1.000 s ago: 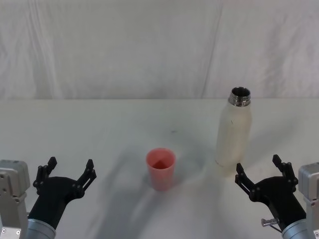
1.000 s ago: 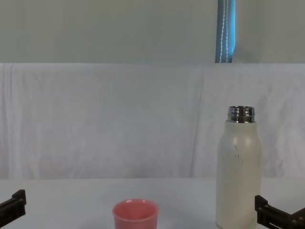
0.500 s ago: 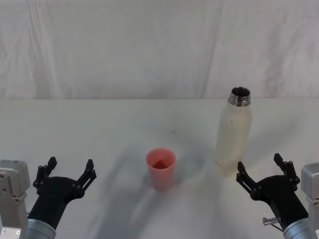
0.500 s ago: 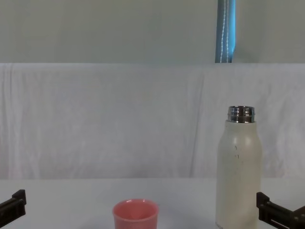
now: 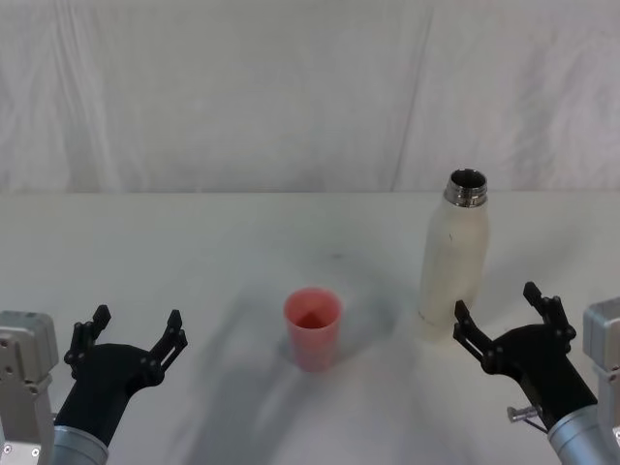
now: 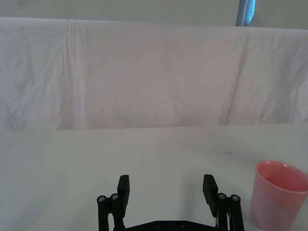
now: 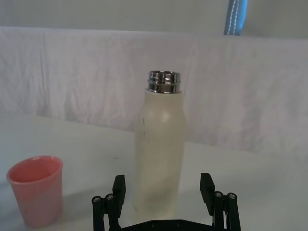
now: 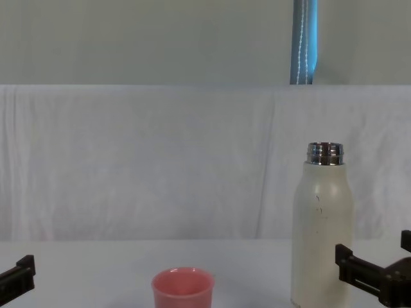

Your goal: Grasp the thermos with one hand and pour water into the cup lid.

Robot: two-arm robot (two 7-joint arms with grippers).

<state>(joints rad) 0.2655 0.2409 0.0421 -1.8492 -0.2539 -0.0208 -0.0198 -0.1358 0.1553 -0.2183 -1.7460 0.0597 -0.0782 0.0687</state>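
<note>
The cream-white thermos (image 5: pixel 453 260) (image 7: pixel 159 151) (image 8: pixel 322 234) stands upright and uncapped on the white table, right of centre. The pink cup lid (image 5: pixel 312 327) (image 6: pixel 277 194) (image 7: pixel 36 189) (image 8: pixel 182 287) stands upright to its left, near the table's middle. My right gripper (image 5: pixel 504 317) (image 7: pixel 162 185) is open, low at the front right, just in front of the thermos and a little to its right, not touching it. My left gripper (image 5: pixel 132 329) (image 6: pixel 167 186) is open at the front left, well left of the cup lid, holding nothing.
A white cloth hangs as a backdrop behind the table. A blue vertical strip (image 8: pixel 305 42) shows above the backdrop. Free table lies between the grippers and behind the cup lid.
My right gripper has moved forward and slightly left, closer to the thermos. The left gripper, thermos and cup lid have not moved.
</note>
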